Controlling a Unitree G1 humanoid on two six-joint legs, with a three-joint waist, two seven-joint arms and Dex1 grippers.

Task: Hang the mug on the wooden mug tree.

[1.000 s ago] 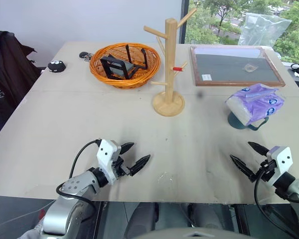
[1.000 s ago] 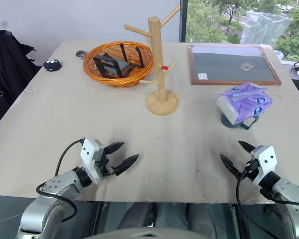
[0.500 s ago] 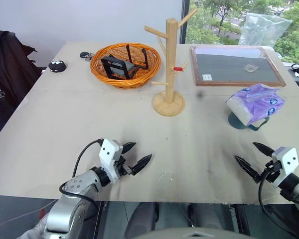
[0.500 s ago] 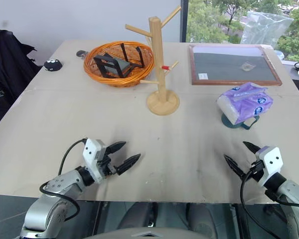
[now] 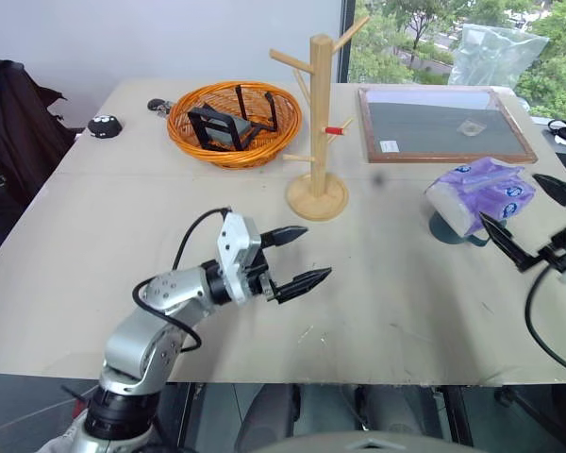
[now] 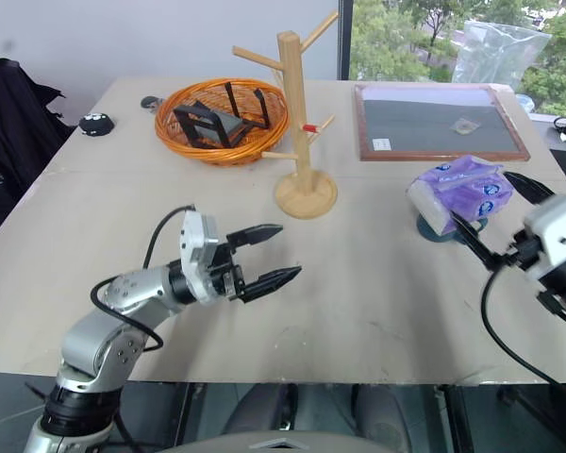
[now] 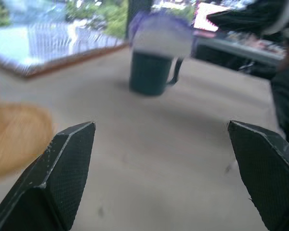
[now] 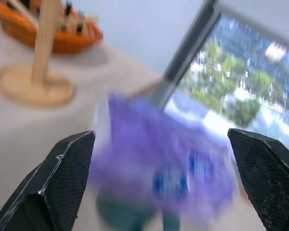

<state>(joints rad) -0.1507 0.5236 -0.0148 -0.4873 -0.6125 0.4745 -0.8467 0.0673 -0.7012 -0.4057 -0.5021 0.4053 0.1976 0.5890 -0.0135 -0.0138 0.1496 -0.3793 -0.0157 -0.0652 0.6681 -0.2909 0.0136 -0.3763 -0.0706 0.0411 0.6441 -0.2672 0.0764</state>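
The teal mug (image 5: 446, 229) stands on the table at the right, with a purple-white tissue pack (image 5: 481, 192) lying on top and hiding most of it; its handle pokes out toward me. In the left wrist view the mug (image 7: 149, 73) is ahead, across bare table. The wooden mug tree (image 5: 321, 123) stands at mid-table, with one red-tipped peg. My left gripper (image 5: 313, 253) hovers open over the table's middle, pointing right toward the mug. Raised beside the tissue pack, my right gripper (image 5: 508, 197) is open and holds nothing.
An orange wicker basket (image 5: 191, 140) holding dark objects sits left of the tree. A framed grey board (image 5: 443, 123) lies at the back right, behind the tissue pack. A small black object (image 5: 105, 125) rests at the far left. A dark jacket (image 5: 9, 123) hangs off the table's left side.
Both arms have lifted off the table's near edge. The left gripper moved up and to the right toward the middle. The right gripper rose to the level of the tissue pack.
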